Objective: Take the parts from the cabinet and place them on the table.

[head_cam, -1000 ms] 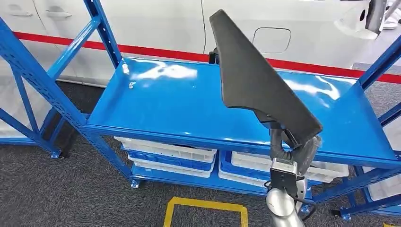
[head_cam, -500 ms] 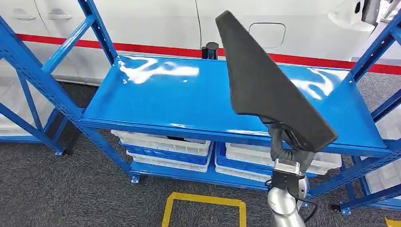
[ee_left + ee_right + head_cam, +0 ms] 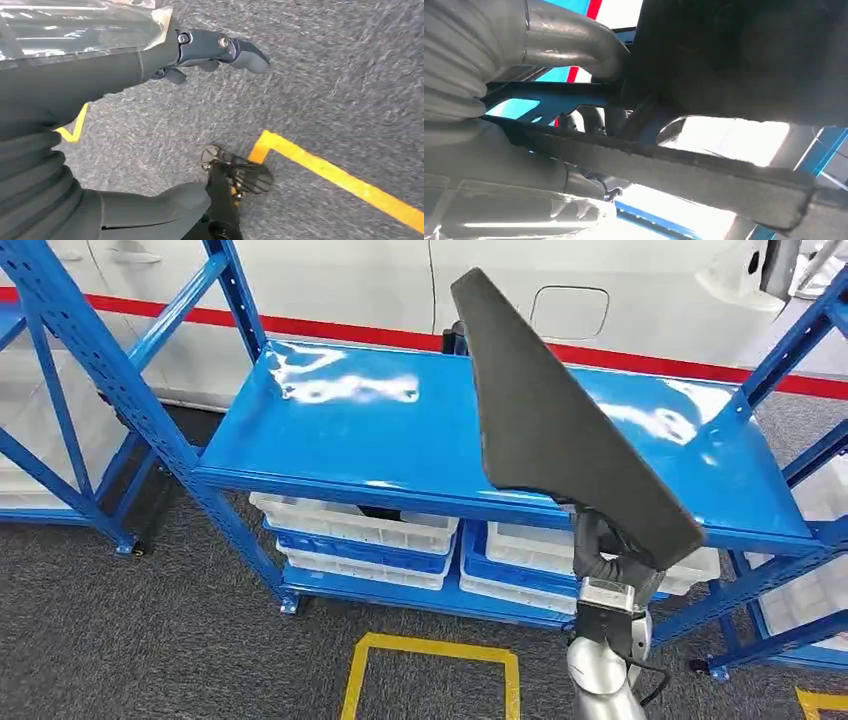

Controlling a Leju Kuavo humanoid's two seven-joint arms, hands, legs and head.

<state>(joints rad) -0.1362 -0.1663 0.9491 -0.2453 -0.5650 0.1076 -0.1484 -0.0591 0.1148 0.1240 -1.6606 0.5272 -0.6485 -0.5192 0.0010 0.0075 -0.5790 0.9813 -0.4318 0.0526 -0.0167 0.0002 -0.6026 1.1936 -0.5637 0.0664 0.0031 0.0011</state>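
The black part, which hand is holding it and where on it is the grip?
The right hand grips the long black part at its lower, wide end; the narrow end rises above the blue shelf. The left hand holds nothing.

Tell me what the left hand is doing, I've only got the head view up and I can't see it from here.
Observer: The left hand hangs over grey carpet with its fingers apart and nothing in it.
Operator: Anything on the floor under it?
Observer: A yellow tape line runs across the carpet and turns a corner close to a dark part of the robot's own body.
Operator: And the right hand, is its grip on the black part real? I just see the part above the wrist.
Observer: In the right wrist view the right hand has a grey finger curled against the dark foam part, whose rough edge crosses the picture.
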